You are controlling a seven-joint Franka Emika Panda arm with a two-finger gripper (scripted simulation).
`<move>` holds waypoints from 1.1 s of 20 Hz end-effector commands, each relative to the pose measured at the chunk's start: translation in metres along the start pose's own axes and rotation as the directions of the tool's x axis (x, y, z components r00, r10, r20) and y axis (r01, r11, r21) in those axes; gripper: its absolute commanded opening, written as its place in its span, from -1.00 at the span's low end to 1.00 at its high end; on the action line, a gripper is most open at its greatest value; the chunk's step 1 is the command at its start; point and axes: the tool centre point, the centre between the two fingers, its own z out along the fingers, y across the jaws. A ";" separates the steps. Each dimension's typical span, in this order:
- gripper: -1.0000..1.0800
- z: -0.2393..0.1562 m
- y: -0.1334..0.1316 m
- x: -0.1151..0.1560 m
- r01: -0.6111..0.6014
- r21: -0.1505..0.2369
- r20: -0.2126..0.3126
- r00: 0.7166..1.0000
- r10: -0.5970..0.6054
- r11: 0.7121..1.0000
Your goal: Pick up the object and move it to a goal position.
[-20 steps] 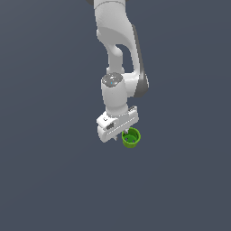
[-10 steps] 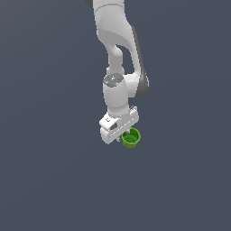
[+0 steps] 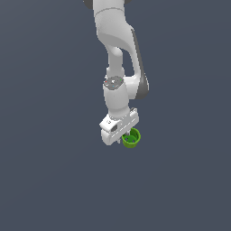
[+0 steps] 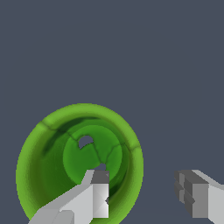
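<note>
Gripper [image 4: 142, 194] jaws stand spread apart, one finger [image 4: 97, 192] dipping inside the small bright green tapered cup [image 4: 52, 162], the other outside its thin rim.

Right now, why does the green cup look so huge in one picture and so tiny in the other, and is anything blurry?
Wrist view: the camera sits close above the green cup, so it looks huge, with dark shading inside; one gripper finger reaches inside its rim. Exterior view: the cup is small and partly hidden by the gripper. Edges are slightly blocky, with no glare.
</note>
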 end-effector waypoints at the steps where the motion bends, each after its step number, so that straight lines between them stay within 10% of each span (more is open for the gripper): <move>1: 0.23 0.009 -0.001 0.000 0.002 0.001 0.000 1.000 -0.002 1.000; 7: 0.23 0.020 -0.001 -0.001 0.003 0.000 0.000 1.000 -0.003 1.000; 8: -1.00 0.020 -0.001 -0.001 0.003 0.000 0.000 1.000 -0.003 1.000; 22: -1.00 0.016 -0.001 0.000 0.003 0.000 0.000 1.000 -0.003 1.000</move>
